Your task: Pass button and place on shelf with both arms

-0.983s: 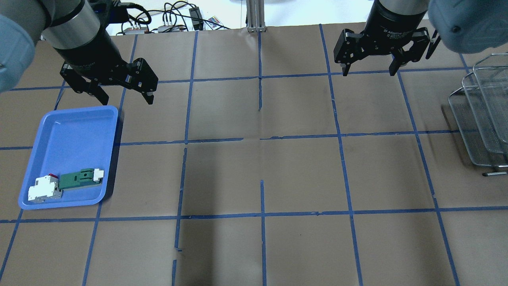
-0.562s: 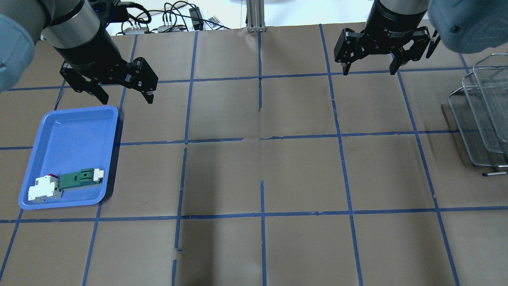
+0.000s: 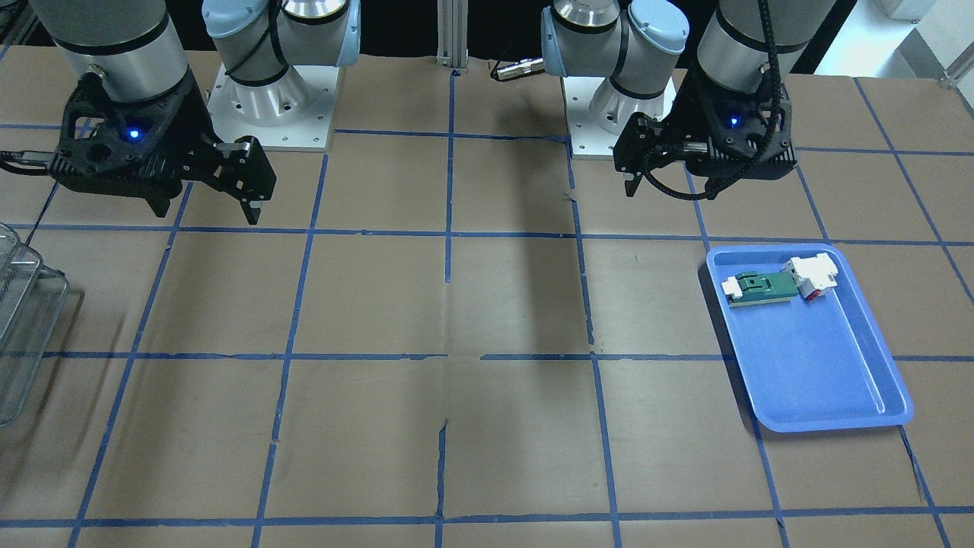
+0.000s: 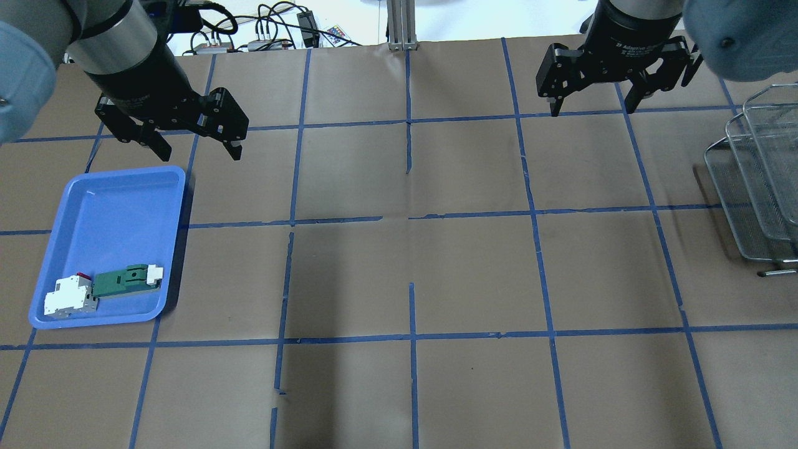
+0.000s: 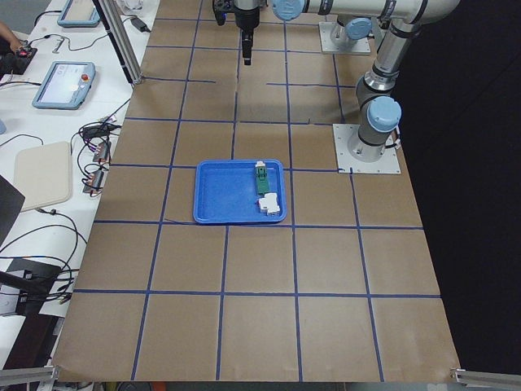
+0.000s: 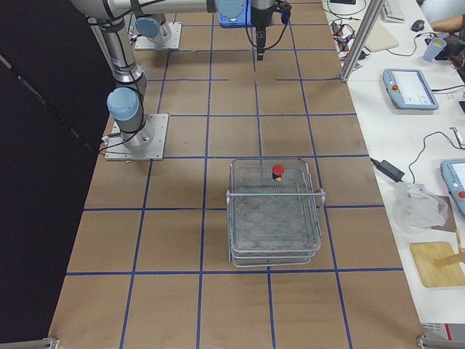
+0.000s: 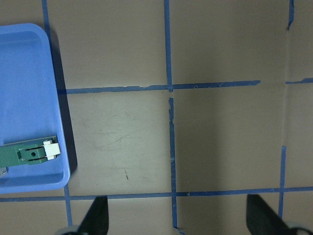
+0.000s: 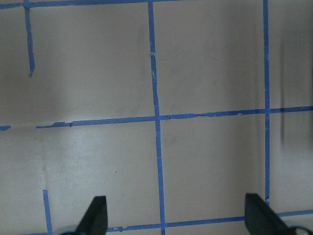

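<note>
Button (image 6: 277,170) tiny, on top tier of shelf (image 6: 276,218), far end; only the right side view shows it. Shelf cut off overhead. Left gripper (image 4: 199,151) and right gripper (image 4: 591,111) spread wide, empty, above desk (image 4: 411,262).

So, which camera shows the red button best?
The exterior right view: the button sits unobstructed on the top tier of the wire shelf. The overhead and front-facing views catch only the shelf's edge, no button; the left and wrist views miss it entirely.
</note>
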Available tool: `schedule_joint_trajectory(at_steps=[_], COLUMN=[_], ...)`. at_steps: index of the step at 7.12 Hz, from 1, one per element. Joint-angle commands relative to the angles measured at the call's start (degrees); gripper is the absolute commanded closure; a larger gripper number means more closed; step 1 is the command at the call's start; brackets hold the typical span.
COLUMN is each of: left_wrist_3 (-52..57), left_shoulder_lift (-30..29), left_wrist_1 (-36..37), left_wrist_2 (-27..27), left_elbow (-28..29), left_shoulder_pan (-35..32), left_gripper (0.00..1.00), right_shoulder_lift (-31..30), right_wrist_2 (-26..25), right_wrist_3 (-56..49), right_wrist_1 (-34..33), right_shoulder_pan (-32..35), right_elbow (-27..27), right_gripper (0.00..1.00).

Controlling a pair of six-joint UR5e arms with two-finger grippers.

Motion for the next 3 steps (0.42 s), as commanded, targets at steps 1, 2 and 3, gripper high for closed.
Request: schedule_joint_trajectory(at_steps=[1,2,3], left_wrist_3=[-0.05,-0.05,0.04], left_shoulder_lift=[0.09,-0.09,-0.09], left_wrist_1=[0.16,0.25,0.25], left_wrist_2=[-0.16,-0.42,-0.42], left_elbow=[-0.11,-0.02,-0.11], left_shoulder_pan=[0.0,0.0,0.0], left_gripper=[0.0,0.0,0.0], right_shoulder_lift=[0.23,0.23,0.23], right_wrist_2=[0.37,0.46,0.37], right_wrist_3=[0.32,0.41,0.41], right_wrist_1=[0.53,0.62,0.54], right_shoulder_pan=[-0.42,-0.59,-0.68], right_elbow=[-0.1,-0.02,-0.01], right_gripper=[0.0,0.0,0.0])
